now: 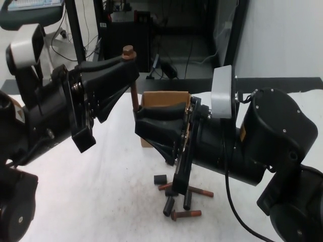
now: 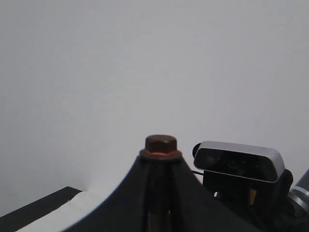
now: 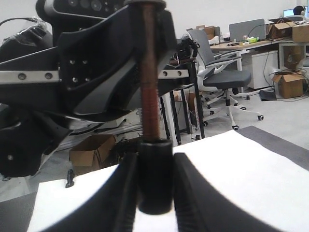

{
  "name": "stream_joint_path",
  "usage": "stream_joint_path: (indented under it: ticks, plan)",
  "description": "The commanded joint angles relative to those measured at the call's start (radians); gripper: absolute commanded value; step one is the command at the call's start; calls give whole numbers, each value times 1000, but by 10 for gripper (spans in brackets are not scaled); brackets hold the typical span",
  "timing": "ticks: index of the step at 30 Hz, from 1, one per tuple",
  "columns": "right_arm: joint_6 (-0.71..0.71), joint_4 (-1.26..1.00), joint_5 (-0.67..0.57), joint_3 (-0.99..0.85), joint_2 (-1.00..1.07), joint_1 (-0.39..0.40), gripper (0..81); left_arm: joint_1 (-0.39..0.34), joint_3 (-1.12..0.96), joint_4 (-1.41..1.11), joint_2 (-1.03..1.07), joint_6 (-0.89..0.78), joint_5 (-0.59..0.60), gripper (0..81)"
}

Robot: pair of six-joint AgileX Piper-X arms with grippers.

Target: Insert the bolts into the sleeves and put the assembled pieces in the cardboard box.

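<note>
Bolt is upright, head up, clamped just under the head between the closed fingers of the left gripper. Its threaded tip sits at the top mouth of the black sleeve, which the right gripper pinches from both sides, above the table and just in front of the cardboard box. Loose bolts and loose sleeves lie in a cluster on the white table nearer the camera, under the right arm.

the white bench carries a cardboard box, loose bolts and sleeves.
</note>
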Motion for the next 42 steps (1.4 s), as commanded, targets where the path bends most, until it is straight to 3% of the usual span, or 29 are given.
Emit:
stream_joint_path:
  ticks: [1,15,25,28,31,34,42]
  plan:
    - [-3,-18,-3,-17,-15,2,8,-4,0,19,-4,1,7,3]
    - [-3,-18,-3,-42,-15,-3,8,-4,0,18,-4,1,7,3]
    - [-5,-18,-15,-80,-15,-22,8,-4,0,18,-4,6,74,9]
    - [-5,-8,-25,-79,-15,-22,8,-4,0,18,-4,2,74,118]
    - [-5,8,-25,-79,-15,-22,8,-4,0,18,-4,0,74,344]
    - [-5,34,-25,-79,-15,-22,8,-4,0,18,-4,-52,56,512]
    - [-5,46,-25,-79,-15,-22,8,-2,0,1,-4,-60,8,537]
